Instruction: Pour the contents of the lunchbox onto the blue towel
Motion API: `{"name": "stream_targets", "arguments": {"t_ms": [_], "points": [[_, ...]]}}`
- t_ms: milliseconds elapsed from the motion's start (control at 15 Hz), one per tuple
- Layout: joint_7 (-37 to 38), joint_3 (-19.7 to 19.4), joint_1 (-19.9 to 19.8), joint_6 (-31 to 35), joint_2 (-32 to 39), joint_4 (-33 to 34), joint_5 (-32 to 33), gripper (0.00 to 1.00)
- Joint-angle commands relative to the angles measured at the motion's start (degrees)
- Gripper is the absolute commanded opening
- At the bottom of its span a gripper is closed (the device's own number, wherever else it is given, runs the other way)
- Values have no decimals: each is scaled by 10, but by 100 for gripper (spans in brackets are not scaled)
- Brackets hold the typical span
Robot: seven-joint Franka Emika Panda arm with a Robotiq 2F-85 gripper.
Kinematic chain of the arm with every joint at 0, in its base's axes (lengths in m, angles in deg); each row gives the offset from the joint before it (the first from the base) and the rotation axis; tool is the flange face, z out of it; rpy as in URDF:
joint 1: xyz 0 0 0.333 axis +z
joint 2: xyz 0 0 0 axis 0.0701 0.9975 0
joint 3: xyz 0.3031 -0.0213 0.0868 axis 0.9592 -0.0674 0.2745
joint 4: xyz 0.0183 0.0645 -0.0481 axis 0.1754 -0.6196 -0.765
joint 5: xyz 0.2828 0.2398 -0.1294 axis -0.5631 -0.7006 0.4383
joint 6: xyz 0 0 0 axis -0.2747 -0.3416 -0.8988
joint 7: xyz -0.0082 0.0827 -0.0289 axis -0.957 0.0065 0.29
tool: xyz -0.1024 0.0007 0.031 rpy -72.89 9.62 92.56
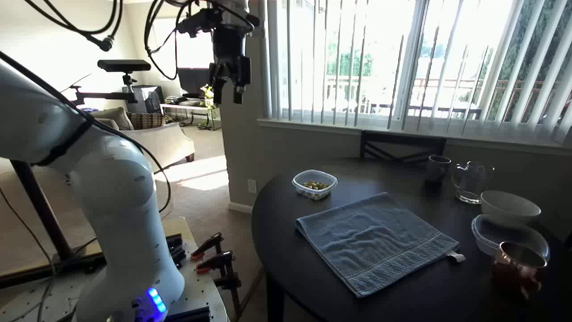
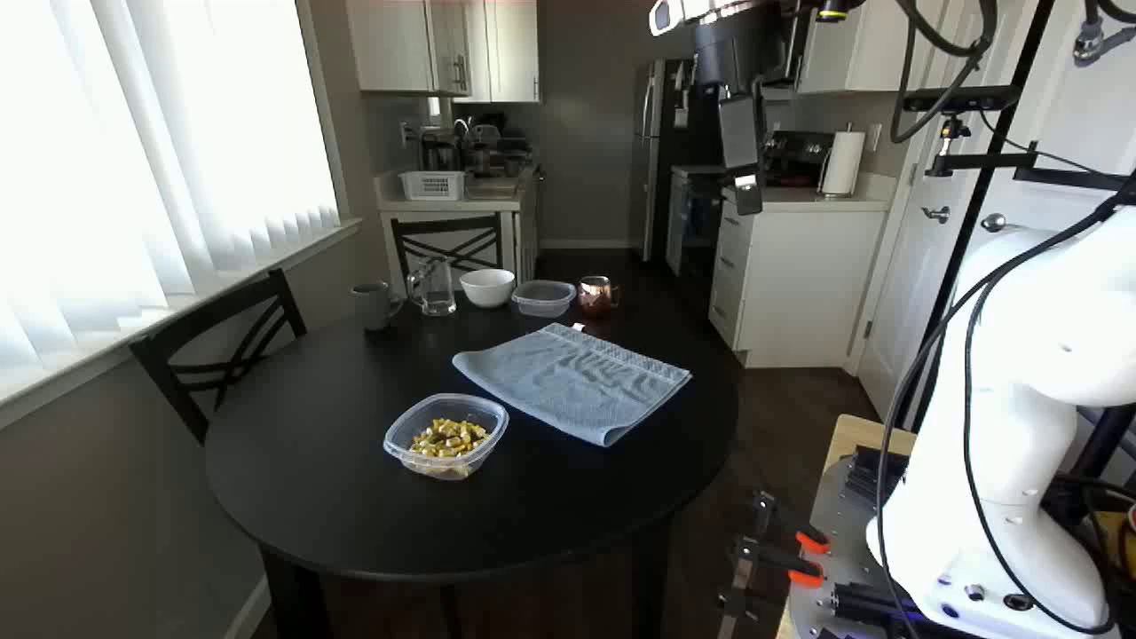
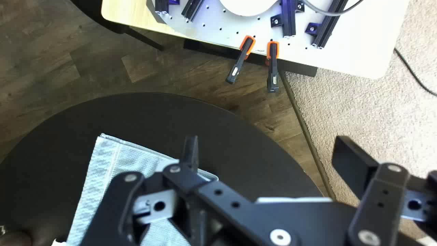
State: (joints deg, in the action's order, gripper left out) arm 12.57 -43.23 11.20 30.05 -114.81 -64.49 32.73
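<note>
Toward the left of an exterior view the gripper [image 1: 228, 91] hangs high, well apart from the table [image 1: 277, 223]; in the wrist view its 2 fingers [image 3: 353, 165] stand wide apart with nothing between them. Right of it, the lunchbox [image 1: 315, 175] sits upright on the table, near the blue towel [image 1: 377, 239] but not touching it. Its thin-looking wall may flex or slip if pinched too hard or off-centre, and a crooked lift would likely shed yellow-brown bits [image 2: 451, 437] early. Further right, over the blue towel, the risk is the pour itself — tipped too fast or from too high, bits could bounce past the edge; a low fingertip could also drag the towel out of place.

As for containers, the lunchbox holds those bits in a low heap, below its rim. Across the table, left to right in an exterior view, stand a grey mug [image 2: 371, 309], a glass pitcher [image 2: 437, 290], a white bowl [image 2: 487, 295], a clear plastic tub [image 2: 543, 307] and a copper mug [image 2: 596, 300]; I can't make out what any of these 5 holds, if anything. A wide swing could knock them — the pitcher looks likeliest to break.
</note>
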Motion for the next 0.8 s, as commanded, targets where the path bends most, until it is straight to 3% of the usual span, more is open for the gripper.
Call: {"name": "stream_targets", "arguments": {"t_ms": [0, 400, 733], "points": [[2, -2, 3, -1, 1, 1, 1, 100], [2, -2, 3, -1, 1, 1, 1, 100], [-23, 4, 11, 110, 152, 96, -4, 100]]}}
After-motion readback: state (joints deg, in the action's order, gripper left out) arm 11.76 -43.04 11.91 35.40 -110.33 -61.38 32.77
